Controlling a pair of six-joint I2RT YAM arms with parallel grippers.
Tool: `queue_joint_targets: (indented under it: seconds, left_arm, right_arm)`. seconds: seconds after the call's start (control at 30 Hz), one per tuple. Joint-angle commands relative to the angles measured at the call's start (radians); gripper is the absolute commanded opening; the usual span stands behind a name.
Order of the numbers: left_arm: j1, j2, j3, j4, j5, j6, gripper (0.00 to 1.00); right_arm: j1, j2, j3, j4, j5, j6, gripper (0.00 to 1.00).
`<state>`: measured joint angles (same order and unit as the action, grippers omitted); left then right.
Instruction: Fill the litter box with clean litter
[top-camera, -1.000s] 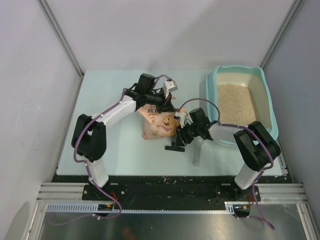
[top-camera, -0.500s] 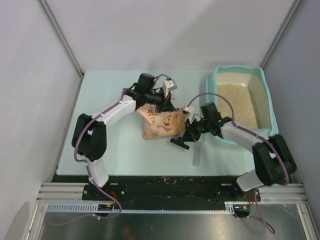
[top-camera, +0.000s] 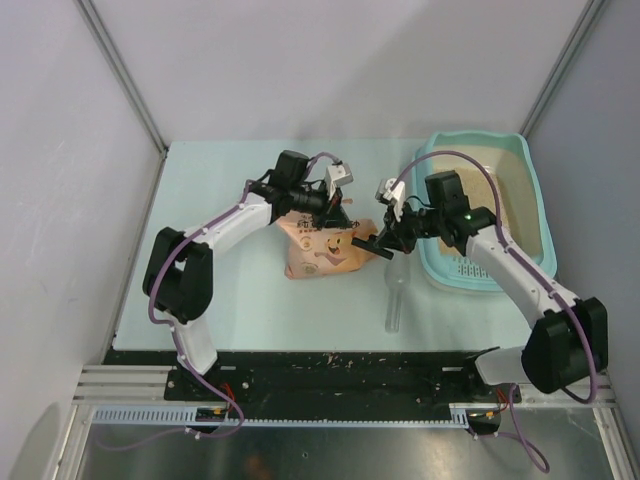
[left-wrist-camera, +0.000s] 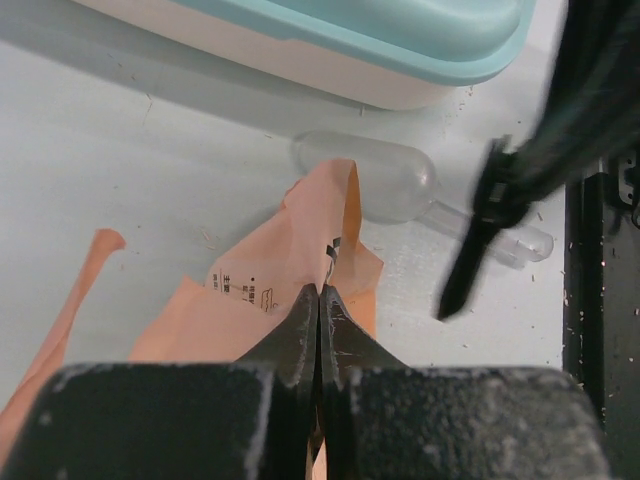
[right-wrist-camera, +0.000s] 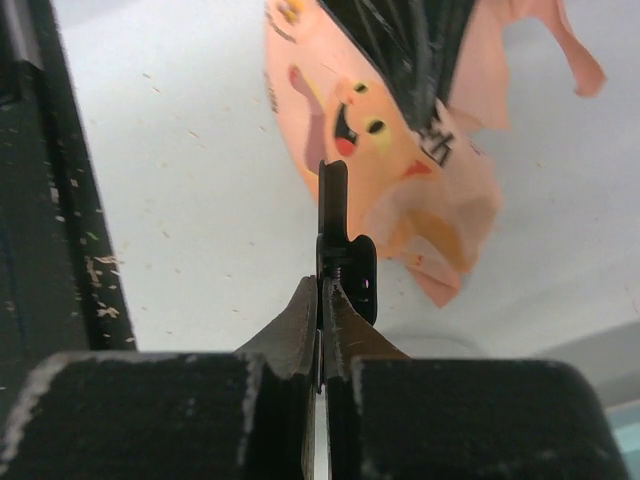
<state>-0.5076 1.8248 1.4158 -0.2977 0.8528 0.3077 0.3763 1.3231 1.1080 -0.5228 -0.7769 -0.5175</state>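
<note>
Clamping a black tool (right-wrist-camera: 335, 250), right gripper (top-camera: 389, 237) has moved beside the bag (top-camera: 318, 250) that left gripper (left-wrist-camera: 318, 305) pinches.

You have a peach-pink bag (top-camera: 320, 248) with a cartoon cat face sitting mid-bench (top-camera: 230, 290), its top torn open and a narrow strip of the same pink film (left-wrist-camera: 75, 290) trailing at its side. Just right of it lies a clear plastic scoop (top-camera: 394, 295), handle toward the near edge. A thin black piece (top-camera: 372, 243) hangs over the bench between them.
</note>
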Motion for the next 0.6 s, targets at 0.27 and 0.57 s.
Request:
queue_joint_targets:
  seconds: [0.27, 0.57]
  left_arm:
    - [-0.009, 0.001, 0.044, -0.069, 0.052, 0.06, 0.22]
    - [-0.003, 0.059, 0.104, -0.092, 0.088, 0.088, 0.47]
  right_arm:
    - [-0.076, 0.113, 0.067, 0.141, 0.071, -0.078, 0.0]
    - [-0.053, 0.137, 0.081, 0.216, 0.054, -0.049, 0.0]
